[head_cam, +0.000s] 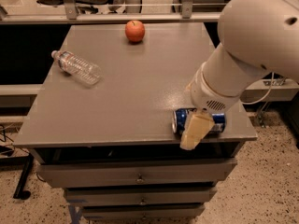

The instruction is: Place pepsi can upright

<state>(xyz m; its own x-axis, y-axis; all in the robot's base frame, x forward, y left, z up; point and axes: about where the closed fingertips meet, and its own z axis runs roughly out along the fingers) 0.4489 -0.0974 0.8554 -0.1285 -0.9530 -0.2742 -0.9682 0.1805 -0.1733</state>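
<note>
Camera view: gripper (192,139) at pepsi can (180,121)

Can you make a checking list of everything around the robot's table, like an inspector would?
Surface: grey table, flat top.
Job's things: blue can lying on its side near the front right edge, not yet upright.
Clutter: clear bottle lying on its side at the left; red apple near the far edge.
Grippers: gripper down in front of the can, hiding its middle; whether it touches cannot be told.
Cables: one cable hanging past the table's right side.
Surroundings: drawers under the table; speckled floor.
</note>
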